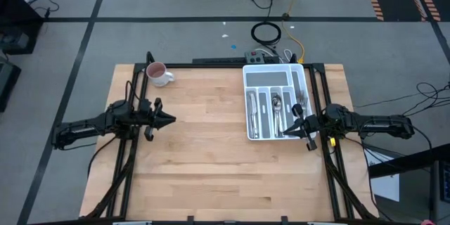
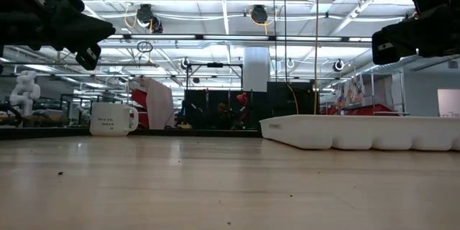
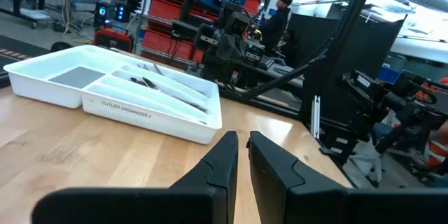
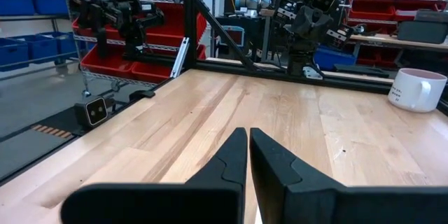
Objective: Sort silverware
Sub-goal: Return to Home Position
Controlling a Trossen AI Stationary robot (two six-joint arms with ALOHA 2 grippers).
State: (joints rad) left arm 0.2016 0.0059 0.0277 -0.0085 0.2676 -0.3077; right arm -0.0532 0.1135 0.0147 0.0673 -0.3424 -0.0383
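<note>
Silverware [image 1: 276, 110] fills the tray [image 1: 271, 77] at right centre; left pincer [image 1: 169, 119] and right pincer [image 1: 297, 121] (both empty) closed

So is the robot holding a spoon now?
No, nothing. The left end effector and right end effector are shut and empty; the silverware lies in the tray.

**High view:** mounted overhead and facing straight down. It is far enough off to take in the whole table [image 1: 211, 162], the left arm [image 1: 91, 128], the right arm [image 1: 373, 123] and the surrounding floor.

**Low view:** set at table-top height, facing level across the table into the room.

**Left wrist view:** low over the table, facing past the left jaws toward the cutlery tray [image 3: 140, 115] and the right arm.

**Right wrist view:** facing past the right jaws toward the mug [image 4: 418, 89] and the left arm.

**Shared coverage:** the tray appears in the high, low and left wrist views. The mug appears in the high, low and right wrist views.
</note>
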